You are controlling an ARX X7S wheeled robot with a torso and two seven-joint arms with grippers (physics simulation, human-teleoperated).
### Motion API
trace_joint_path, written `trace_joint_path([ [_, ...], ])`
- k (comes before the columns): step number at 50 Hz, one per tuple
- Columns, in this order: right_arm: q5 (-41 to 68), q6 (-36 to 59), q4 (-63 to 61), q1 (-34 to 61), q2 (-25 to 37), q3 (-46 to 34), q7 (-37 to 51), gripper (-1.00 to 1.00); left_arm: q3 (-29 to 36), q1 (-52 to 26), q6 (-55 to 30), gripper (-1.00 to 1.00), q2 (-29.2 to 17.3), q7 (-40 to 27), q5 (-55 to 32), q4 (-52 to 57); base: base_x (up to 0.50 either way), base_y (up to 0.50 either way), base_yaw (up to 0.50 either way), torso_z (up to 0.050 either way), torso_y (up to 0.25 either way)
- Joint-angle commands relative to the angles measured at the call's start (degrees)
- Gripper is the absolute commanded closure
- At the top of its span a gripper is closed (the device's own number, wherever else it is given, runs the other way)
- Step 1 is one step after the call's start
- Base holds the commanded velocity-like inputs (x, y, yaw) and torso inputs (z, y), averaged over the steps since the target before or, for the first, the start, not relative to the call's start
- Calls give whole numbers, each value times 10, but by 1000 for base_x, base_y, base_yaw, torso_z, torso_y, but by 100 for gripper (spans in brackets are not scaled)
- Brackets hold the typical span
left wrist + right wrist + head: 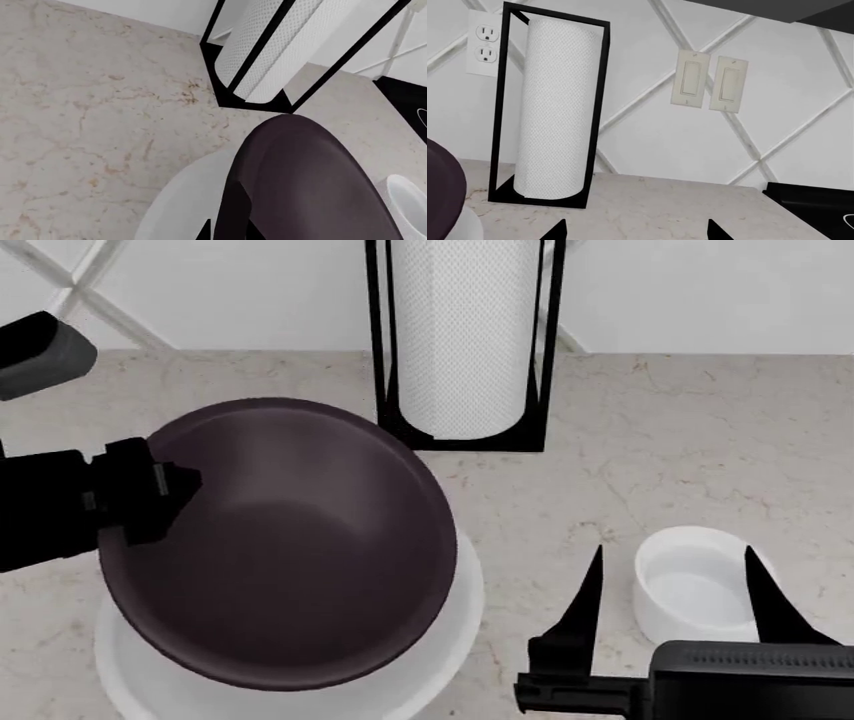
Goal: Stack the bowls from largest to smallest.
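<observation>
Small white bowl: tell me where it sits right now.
In the head view the small white bowl stands on the counter at the right, between the open right gripper's fingers, apart from the brown bowl.

We see bare counter (707, 440) right of the towel roll (465, 335) — open passage; the roll stands close behind the brown bowl (287, 550), blocking there.

1. The left end effector (147, 485) is matte black and blocky, with stepped, angular edges and no markings that can be made out.
2. A black, rounded casing (40, 355) sits on the left arm.
3. The right end effector (674, 590) has two thin black fingers (587, 605) tapering to sharp points.
4. Its black body (747, 680) carries a finely ribbed strip along the top edge.
</observation>
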Motion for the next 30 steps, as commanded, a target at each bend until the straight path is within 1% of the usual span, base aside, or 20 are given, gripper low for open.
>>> trace_joint_path([
  [1, 1, 4, 0, 3, 1, -2, 2, -100, 0, 11, 16, 100, -2, -98, -19, 4, 0, 0, 0, 0, 0],
  [19, 1, 9, -4, 5, 4, -6, 5, -100, 2, 38, 28, 100, -5, -87, -15, 12, 0, 0, 0, 1, 1],
  [23, 1, 12, -5, 5, 4, -6, 6, -100, 6, 40, 32, 100, -7, -73, -5, 7, 0, 0, 0, 0, 0],
  [30, 0, 9, 0, 8, 3, -10, 6, -100, 6, 46, 34, 100, -8, -74, -8, 11, 0, 0, 0, 0, 1],
])
